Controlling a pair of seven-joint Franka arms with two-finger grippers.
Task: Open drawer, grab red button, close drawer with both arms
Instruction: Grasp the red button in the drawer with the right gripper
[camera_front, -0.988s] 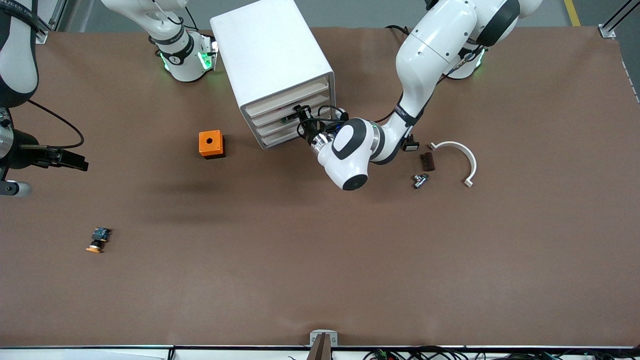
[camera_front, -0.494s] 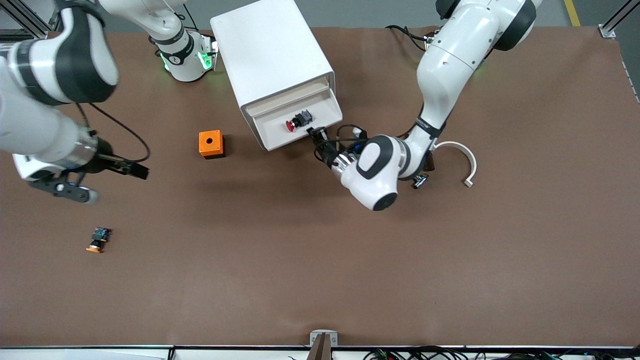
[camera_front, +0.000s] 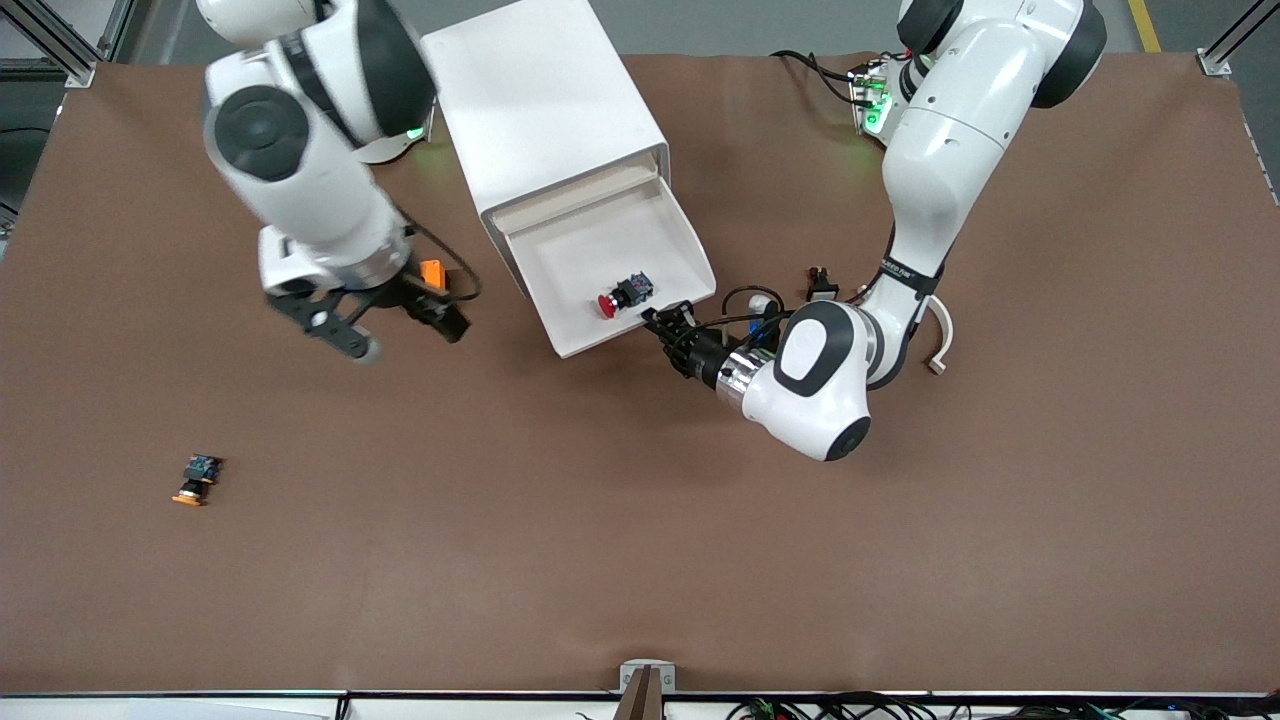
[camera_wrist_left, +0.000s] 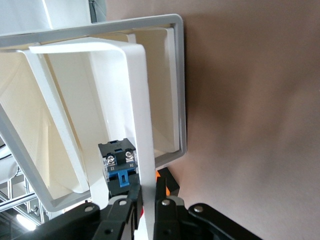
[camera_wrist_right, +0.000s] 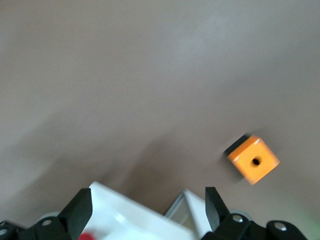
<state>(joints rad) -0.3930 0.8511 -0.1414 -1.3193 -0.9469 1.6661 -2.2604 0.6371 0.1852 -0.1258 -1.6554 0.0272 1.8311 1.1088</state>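
Covering the table (camera_front: 640, 560) is a plain brown sheet, grey floor showing past its edge — on it the white cabinet's drawer (camera_front: 690, 255) stands pulled out with the button (camera_front: 622, 296) inside, the left gripper (camera_front: 668, 322) pinching its front wall, the right gripper (camera_front: 395, 325) spread above the orange cube (camera_wrist_right: 253, 159).

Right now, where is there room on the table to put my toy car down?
The big bare stretch of brown table nearer the front camera than the open drawer is free, bordered by the yellow-capped button. It is crowded by the drawer: the left tool grips its front, and the right tool hangs over the orange cube.
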